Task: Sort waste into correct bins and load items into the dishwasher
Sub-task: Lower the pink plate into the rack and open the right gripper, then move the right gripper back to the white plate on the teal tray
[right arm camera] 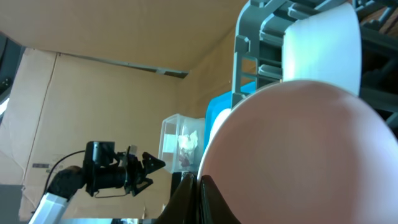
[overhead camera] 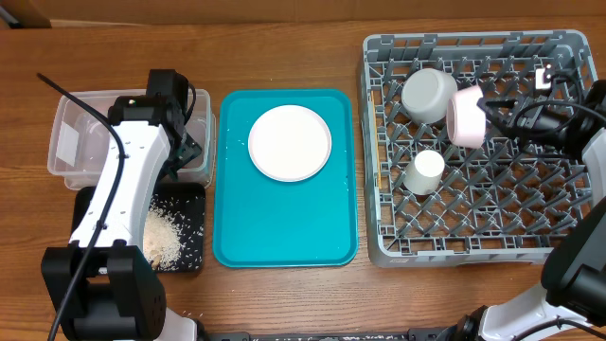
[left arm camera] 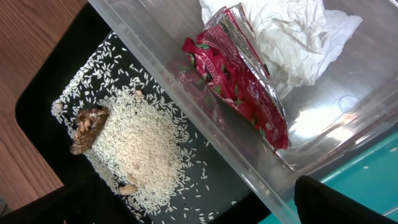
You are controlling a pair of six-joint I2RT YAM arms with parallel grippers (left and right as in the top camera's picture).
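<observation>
My left gripper hangs open over the border between the clear tub and the black tray, holding nothing. One dark fingertip shows at the lower right of the left wrist view. A red wrapper and a white napkin lie in the tub. Rice with brown scraps lies in the black tray. My right gripper is shut on the rim of the pink bowl, which stands on edge in the grey dish rack beside the white bowl. The cream cup stands in the rack.
A teal serving tray lies between the bins and the rack, with the pale round plate on its far half. A few rice grains are scattered on the teal serving tray.
</observation>
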